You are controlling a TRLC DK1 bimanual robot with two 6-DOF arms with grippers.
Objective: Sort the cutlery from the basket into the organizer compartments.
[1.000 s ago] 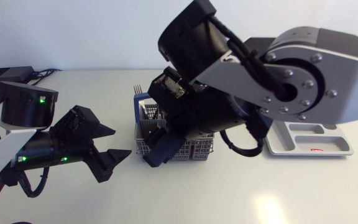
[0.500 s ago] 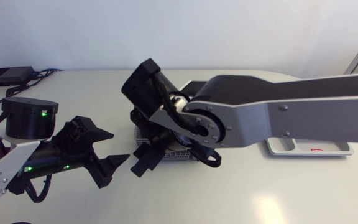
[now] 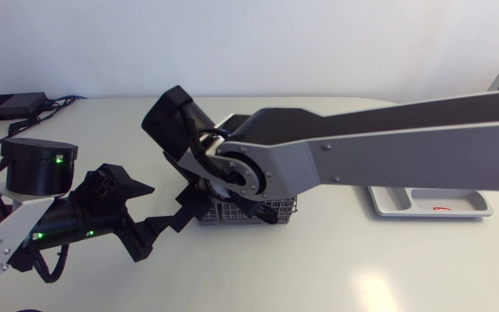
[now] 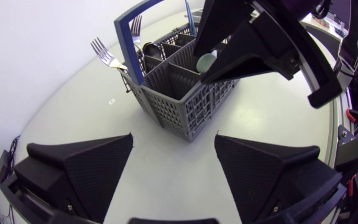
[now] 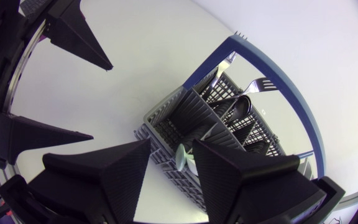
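White table (image 3: pixel 388 260) first. My right arm (image 3: pixel 388 152) stretches across it, way past the middle. The grey basket (image 4: pixel 185 102) sits mid-table, with the organizer (image 3: pixel 427 201) well apart on my right. My left pincer (image 4: pixel 173 137) is spread wide, pointing at the basket. My right pincer (image 5: pixel 171 144) is over the basket, fingers apart. Two forks (image 4: pixel 104 53) stand upright, tines up. A pale green handle tip (image 5: pixel 182 158) pokes up between my right fingers.

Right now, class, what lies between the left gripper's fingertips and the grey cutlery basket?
Only bare table. The left wrist view shows nothing lying between the open left gripper and the basket; the right gripper is over the basket itself.
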